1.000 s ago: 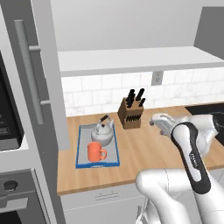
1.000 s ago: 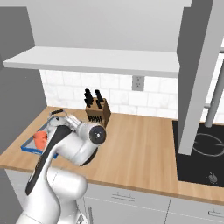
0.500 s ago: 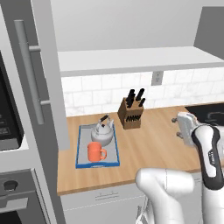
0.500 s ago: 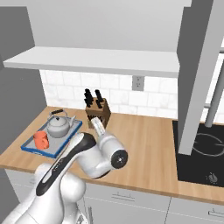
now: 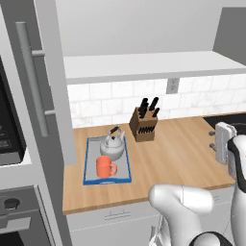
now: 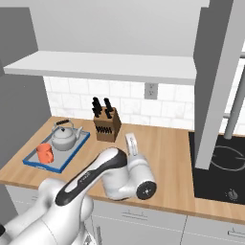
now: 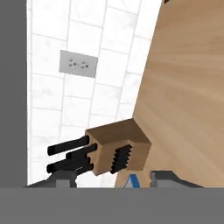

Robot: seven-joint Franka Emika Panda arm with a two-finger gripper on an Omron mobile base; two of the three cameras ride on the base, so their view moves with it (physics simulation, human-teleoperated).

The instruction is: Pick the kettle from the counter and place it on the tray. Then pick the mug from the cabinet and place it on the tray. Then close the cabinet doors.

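The silver kettle and the orange mug both stand on the blue-rimmed tray at the left of the wooden counter. In the right base view the kettle, mug and tray lie far left. My gripper hovers over the counter's right part, well away from the tray, pointing left toward the knife block. Its fingertips stand apart, open, with nothing between them. Both cabinet doors are swung open: the left one and the right one.
A wooden knife block with black handles stands by the tiled wall, between the tray and my hand. The black stovetop takes the counter's right end. The cabinet's pale shelf overhangs the counter. An oven column rises at far left.
My arm has swung to the right along the counter, away from the tray. Kettle and mug have stayed put on the tray.
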